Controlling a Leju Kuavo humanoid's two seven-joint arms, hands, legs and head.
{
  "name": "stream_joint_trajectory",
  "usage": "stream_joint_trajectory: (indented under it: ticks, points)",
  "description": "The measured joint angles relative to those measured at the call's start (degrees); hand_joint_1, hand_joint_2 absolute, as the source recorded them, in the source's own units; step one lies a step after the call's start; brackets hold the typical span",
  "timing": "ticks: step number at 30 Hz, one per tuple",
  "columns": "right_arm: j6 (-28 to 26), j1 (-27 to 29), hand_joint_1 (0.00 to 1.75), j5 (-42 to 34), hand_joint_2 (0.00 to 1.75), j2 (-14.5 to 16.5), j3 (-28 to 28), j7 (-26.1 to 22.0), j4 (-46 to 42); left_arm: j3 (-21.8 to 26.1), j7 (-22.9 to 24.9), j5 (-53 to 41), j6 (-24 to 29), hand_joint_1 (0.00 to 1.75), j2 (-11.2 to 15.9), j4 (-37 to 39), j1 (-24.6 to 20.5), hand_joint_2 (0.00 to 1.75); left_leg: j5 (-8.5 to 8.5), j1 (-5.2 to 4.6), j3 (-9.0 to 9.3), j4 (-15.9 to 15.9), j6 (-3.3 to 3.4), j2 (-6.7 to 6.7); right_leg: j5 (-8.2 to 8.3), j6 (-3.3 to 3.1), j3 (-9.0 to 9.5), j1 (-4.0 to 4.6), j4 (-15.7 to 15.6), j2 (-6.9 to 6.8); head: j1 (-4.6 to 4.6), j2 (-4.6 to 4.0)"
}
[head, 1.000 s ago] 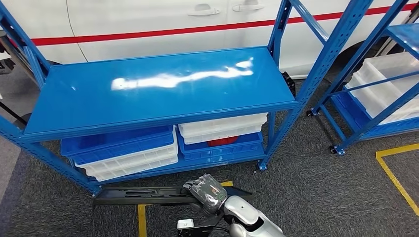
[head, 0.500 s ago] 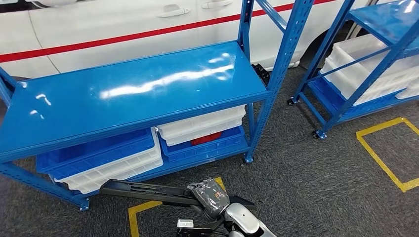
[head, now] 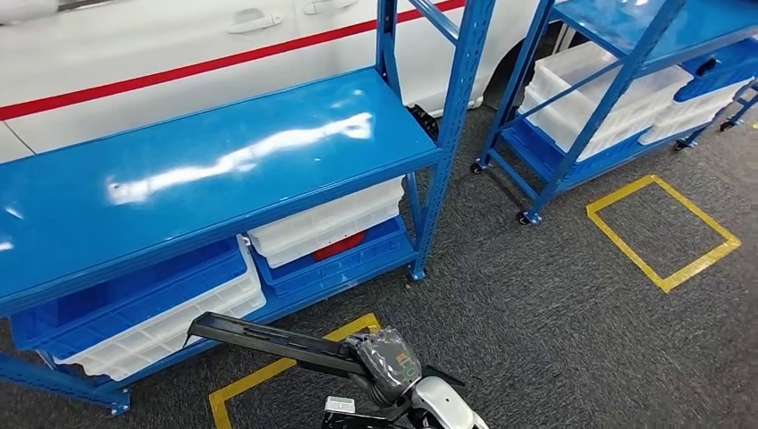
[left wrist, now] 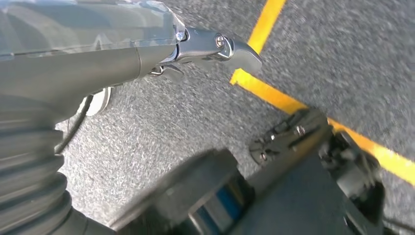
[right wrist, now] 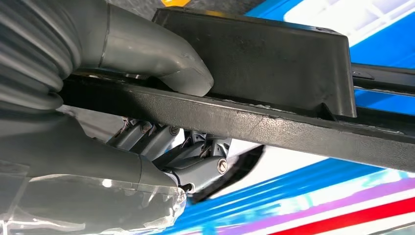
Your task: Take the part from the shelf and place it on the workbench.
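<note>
— Where is the part?

— The long black part [head: 268, 340] sits at about six o'clock in the head view, held level above the grey carpet [head: 554, 313]. It points out toward nine o'clock, over a yellow floor line [head: 268, 371].

— Which hand has it?

— The right hand [head: 386, 362]. In the right wrist view its thumb [right wrist: 161, 58] lies over the top of the bar and its darker fingers [right wrist: 195, 169] curl beneath, so the part [right wrist: 274, 122] is clamped between them.

— And the left hand?

— The left hand [left wrist: 122, 44] hangs over the carpet with a finger [left wrist: 220, 46] stretched out; it is open.

— What stands around?

— A blue shelf [head: 197, 170] at eleven o'clock, with white and blue bins [head: 322, 223] below. A second blue rack [head: 626, 54] stands at two o'clock, beside a yellow floor square [head: 661, 232].
</note>
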Motion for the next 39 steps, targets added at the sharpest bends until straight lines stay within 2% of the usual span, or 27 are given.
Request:
stream_joint_trajectory:
  ticks: [2, 3, 4, 6, 7, 9, 11, 12, 13, 14, 15, 17, 19, 21, 22, 23, 25, 26, 27, 28, 29, 30, 32, 34, 36, 37, 39]
  points:
    - [0.01, 0.46, 1.75, 0.25, 1.75, 0.15, -0.63, 0.16, -0.67, 0.03, 0.08, 0.07, -0.01, 0.00, -0.05, 0.00, -0.11, 1.75, -0.21, -0.22, 0.12, 0.10, -0.53, 0.89, 2.09, -0.66, 3.93, 0.42, -7.16, -1.74, 0.01, 0.00]
    - [0.02, 0.59, 1.75, 0.44, 1.75, 0.27, -0.96, 0.22, -0.93, 0.05, 0.13, 0.11, -0.01, 0.00, -0.07, 0.00, -0.16, 1.75, -0.28, -0.33, 0.19, 0.11, -0.88, 1.26, 2.35, -1.04, 4.74, 0.68, -8.88, -2.21, 0.00, 0.00]
    - [0.04, 0.71, 1.75, 0.65, 1.75, 0.38, -1.26, 0.28, -1.06, 0.09, 0.18, 0.14, -0.01, 0.00, -0.07, 0.00, -0.21, 1.75, -0.31, -0.43, 0.26, 0.08, -1.24, 1.65, 2.21, -1.42, 4.75, 0.93, -9.22, -2.12, -0.01, 0.00]
    - [0.06, 1.02, 1.75, 0.98, 1.75, 0.49, -1.83, 0.40, -1.14, 0.18, 0.25, 0.13, 0.01, 0.00, -0.09, 0.00, -0.35, 1.75, -0.51, -0.34, 0.36, 0.12, -1.96, 2.09, 2.52, -2.07, 4.56, 0.84, -9.42, -1.06, -0.01, 0.00]
    - [0.07, 1.14, 1.75, 1.09, 1.75, 0.53, -2.09, 0.48, -1.14, 0.22, 0.26, 0.09, 0.01, 0.00, -0.09, 0.00, -0.43, 1.75, -1.19, -0.24, 0.13, 0.81, -2.26, 1.47, 2.68, -2.43, 4.54, 0.72, -9.57, -0.59, -0.01, 0.00]
    - [0.05, 1.25, 1.75, 1.20, 1.75, 0.69, -2.53, 0.60, -1.14, 0.32, 0.26, 0.01, 0.02, 0.00, -0.09, 0.00, -0.51, 1.75, -4.11, -0.01, -1.65, 5.03, -2.64, -0.72, 2.97, -3.06, 4.47, 0.51, -9.80, 0.25, -0.01, 0.00]
    - [0.03, 1.29, 1.75, 1.39, 1.75, 0.89, -2.78, 0.64, -1.12, 0.43, 0.27, -0.03, 0.03, 0.00, -0.09, 0.00, -0.56, 1.75, -7.73, 0.00, -5.10, 12.89, -2.72, -2.31, 3.10, -3.41, 4.26, 0.69, -9.75, 1.29, -0.01, 0.00]
    - [0.01, 1.37, 1.75, 1.55, 1.75, 0.94, -2.89, 0.65, -1.09, 0.46, 0.31, -0.07, 0.03, 0.00, -0.09, 0.00, -0.61, 1.75, -8.48, -0.01, -6.40, 15.77, -2.72, -2.60, 3.14, -3.48, 4.20, 0.80, -9.69, 1.92, -0.01, 0.00]
    - [-0.01, 1.45, 1.75, 1.75, 1.75, 0.96, -2.99, 0.68, -1.04, 0.48, 0.37, -0.10, 0.04, 0.00, -0.08, 0.00, -0.66, 1.75, -8.10, -0.04, -6.84, 16.74, -2.64, -2.77, 3.17, -3.52, 4.16, 0.91, -9.59, 2.64, -0.01, 0.00]
    - [-0.03, 1.51, 1.75, 1.94, 1.75, 0.96, -3.10, 0.74, -1.01, 0.49, 0.45, -0.14, 0.04, 0.00, -0.07, 0.00, -0.68, 1.75, -6.48, -0.05, -6.06, 15.01, -2.47, -2.92, 3.17, -3.53, 4.16, 0.99, -9.45, 3.38, -0.01, 0.00]
    - [-0.05, 1.54, 1.75, 2.08, 1.75, 0.98, -3.20, 0.79, -0.99, 0.50, 0.52, -0.15, 0.04, 0.00, -0.05, 0.00, -0.64, 1.75, -4.19, -0.05, -4.46, 11.42, -2.21, -3.37, 3.16, -3.50, 4.17, 1.04, -9.28, 4.16, -0.01, 0.00]
    - [-0.10, 1.50, 1.75, 2.28, 1.75, 1.07, -3.36, 0.92, -0.97, 0.53, 0.59, -0.11, 0.01, 0.00, 0.02, 0.00, -0.56, 1.75, -1.16, 0.00, -1.34, 4.09, -1.67, -5.85, 3.17, -3.24, 3.88, 1.04, -8.87, 5.53, -0.01, 0.00]
    - [-0.19, 1.48, 1.75, 2.54, 1.75, 1.23, -3.52, 1.03, -0.97, 0.55, 0.60, -0.04, -0.04, 0.00, 0.04, 0.00, -0.54, 1.75, -0.76, -0.13, -0.41, 1.32, -1.39, -7.54, 3.44, -2.59, 3.22, 0.79, -8.65, 6.63, -0.01, 0.00]
    - [-0.30, 1.64, 1.75, 2.84, 1.75, 1.33, -3.73, 1.17, -0.98, 0.58, 0.60, 0.01, -0.09, 0.00, -0.09, 0.00, -0.55, 1.75, -0.38, -0.13, -0.39, 0.82, -1.02, -6.64, 3.76, -1.83, 2.80, 0.60, -8.69, 7.55, -0.01, 0.00]
    - [-0.40, 1.78, 1.75, 2.94, 1.75, 1.34, -3.88, 1.28, -0.98, 0.62, 0.59, 0.02, -0.10, 0.00, -0.15, -0.03, -0.58, 1.75, -0.13, 0.01, -0.27, 0.46, -0.68, -6.02, 3.47, -1.53, 2.58, 0.69, -8.32, 6.97, -0.01, 0.00]
    - [-0.53, 1.88, 1.75, 2.99, 1.75, 1.33, -4.03, 1.40, -0.98, 0.66, 0.58, 0.03, -0.12, 0.00, -0.23, -0.05, -0.62, 1.75, 0.13, 0.17, -0.16, 0.09, -0.32, -5.33, 2.60, -1.27, 1.96, 0.78, -7.07, 5.77, -0.01, 0.00]
    - [-0.83, 2.01, 1.75, 3.01, 1.75, 1.30, -4.31, 1.61, -0.99, 0.74, 0.58, 0.00, -0.11, 0.00, -0.26, -0.11, -0.66, 1.75, 0.39, 0.23, -0.09, -0.29, 0.08, -3.95, -0.77, -0.77, -0.88, 0.74, -1.11, 2.58, 0.01, 0.00]
    - [-0.92, 2.11, 1.75, 3.01, 1.75, 1.29, -4.41, 1.68, -0.98, 0.76, 0.62, -0.04, -0.11, 0.00, -0.26, -0.11, -0.66, 1.75, 0.40, 0.18, -0.13, -0.29, 0.12, -3.21, -2.48, -0.50, -2.75, 0.52, 2.76, 1.75, 0.00, 0.00]
    - [-0.96, 2.27, 1.75, 3.01, 1.75, 1.29, -4.53, 1.75, -0.98, 0.77, 0.67, -0.09, -0.11, 0.00, -0.25, -0.11, -0.65, 1.75, 0.37, 0.14, -0.15, -0.28, 0.10, -2.45, -3.45, -0.23, -4.16, 0.28, 5.76, 1.35, 0.01, 0.00]
    - [-0.98, 2.49, 1.75, 3.01, 1.75, 1.29, -4.67, 1.84, -0.98, 0.78, 0.72, -0.14, -0.12, 0.00, -0.23, -0.11, -0.67, 1.75, 0.33, 0.13, -0.14, -0.26, 0.05, -1.72, -3.37, 0.01, -4.66, 0.04, 6.92, 1.13, 0.01, 0.00]
    - [-1.00, 2.68, 1.75, 3.01, 1.75, 1.29, -4.84, 1.92, -0.99, 0.78, 0.77, -0.18, -0.13, 0.00, -0.23, -0.11, -0.70, 1.75, 0.26, 0.15, -0.10, -0.24, -0.05, -1.04, -2.29, 0.17, -4.00, -0.18, 5.80, 0.89, 0.01, 0.00]
    - [-1.02, 2.83, 1.75, 3.01, 1.75, 1.29, -5.01, 1.98, -1.01, 0.78, 0.80, -0.21, -0.15, 0.00, -0.25, -0.11, -0.74, 1.75, 0.16, 0.16, -0.01, -0.21, -0.21, -0.43, -0.52, 0.23, -2.26, -0.33, 2.63, 0.36, 0.01, 0.00]
    - [-1.05, 2.96, 1.75, 3.01, 1.75, 1.30, -5.31, 2.02, -1.16, 0.78, 0.83, -0.21, -0.20, 0.00, -0.32, -0.11, -0.78, 1.75, -0.17, 0.01, 0.20, -0.07, -0.72, 0.60, 2.27, -0.05, 1.98, -0.22, -5.26, -1.91, 0.01, 0.00]
    - [-1.14, 3.01, 1.75, 3.02, 1.75, 1.32, -5.49, 2.03, -1.38, 0.78, 0.83, -0.17, -0.22, 0.00, -0.34, -0.11, -0.81, 1.75, -0.45, -0.18, 0.38, 0.02, -1.43, 1.48, 2.91, -0.74, 3.79, 0.30, -8.93, -3.14, 0.00, 0.00]
    - [-1.25, 3.17, 1.75, 3.05, 1.75, 1.32, -5.60, 2.03, -1.48, 0.78, 0.83, -0.13, -0.22, 0.00, -0.34, -0.11, -0.86, 1.75, -0.63, -0.17, 0.68, -0.12, -2.20, 2.38, 3.00, -1.56, 3.68, 0.59, -9.20, -2.08, -0.01, 0.00]
    - [-1.29, 3.30, 1.75, 3.07, 1.75, 1.32, -5.66, 2.03, -1.50, 0.78, 0.83, -0.11, -0.22, 0.00, -0.34, -0.11, -0.89, 1.75, -0.99, -0.06, 0.77, 0.09, -2.51, 2.13, 3.13, -1.91, 3.73, 0.50, -9.42, -1.52, -0.01, 0.00]
    - [-1.33, 3.46, 1.75, 3.09, 1.75, 1.34, -5.74, 2.03, -1.57, 0.78, 0.82, -0.10, -0.23, 0.00, -0.33, -0.11, -0.90, 1.75, -3.28, 0.17, -0.42, 3.29, -2.88, 0.11, 3.41, -2.68, 3.91, 0.25, -9.82, -0.45, -0.01, 0.00]
